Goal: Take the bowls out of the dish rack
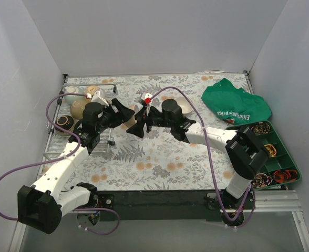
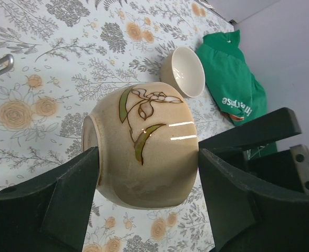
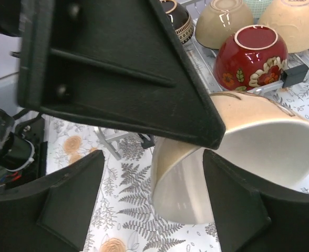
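I am clamping my left gripper (image 2: 146,160) on the tan bowl (image 2: 144,131) above the flowered table (image 2: 39,63). My right gripper (image 3: 153,163) is standing apart at its rim. Other bowls (image 3: 251,55) are sitting in the rack (image 1: 52,142).

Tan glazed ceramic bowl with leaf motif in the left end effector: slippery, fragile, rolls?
Probably slippery: the tan glazed ceramic bowl shows sharp glossy highlights, and the left end effector grips bare glaze. Likely rigid but chippable, being ceramic. It is held on its side, so released onto the floral tablecloth it would probably roll.
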You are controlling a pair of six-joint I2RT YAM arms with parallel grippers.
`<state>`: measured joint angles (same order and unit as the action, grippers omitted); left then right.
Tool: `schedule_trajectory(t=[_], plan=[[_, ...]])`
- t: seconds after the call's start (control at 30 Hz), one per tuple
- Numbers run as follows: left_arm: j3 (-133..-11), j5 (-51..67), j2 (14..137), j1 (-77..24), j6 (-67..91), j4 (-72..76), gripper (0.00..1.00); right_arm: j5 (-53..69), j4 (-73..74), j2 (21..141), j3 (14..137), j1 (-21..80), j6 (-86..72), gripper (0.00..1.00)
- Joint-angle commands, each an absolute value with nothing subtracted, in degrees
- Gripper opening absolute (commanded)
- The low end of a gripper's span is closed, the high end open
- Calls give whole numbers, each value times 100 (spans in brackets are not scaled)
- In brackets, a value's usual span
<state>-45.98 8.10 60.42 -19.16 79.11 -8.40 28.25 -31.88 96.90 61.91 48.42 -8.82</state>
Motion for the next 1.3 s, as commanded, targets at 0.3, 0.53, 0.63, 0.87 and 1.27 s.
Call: schedule_trajectory(t=[0.3,0.53,0.63,0.87,1.27], plan=[[-4579,1239,5748,-1828,8157,-97,0,2804,-3112,9756,6636,4922,-651,1],[-4737,871,5555,-1819,7709,-334,46,2304,-2093,9299,6583,4922,-18,1],[-4816,450,5353,-1819,7270,-579,76,1742,-1277,9071,6618,4922,596,1],[-4738,-1299,4677,-1819,6285,-949,98,-341,525,8833,6942,4712,1994,1],[-4491,-2619,4579,-1793,5783,-1178,98,-1414,2698,10395,9192,3481,2785,1]])
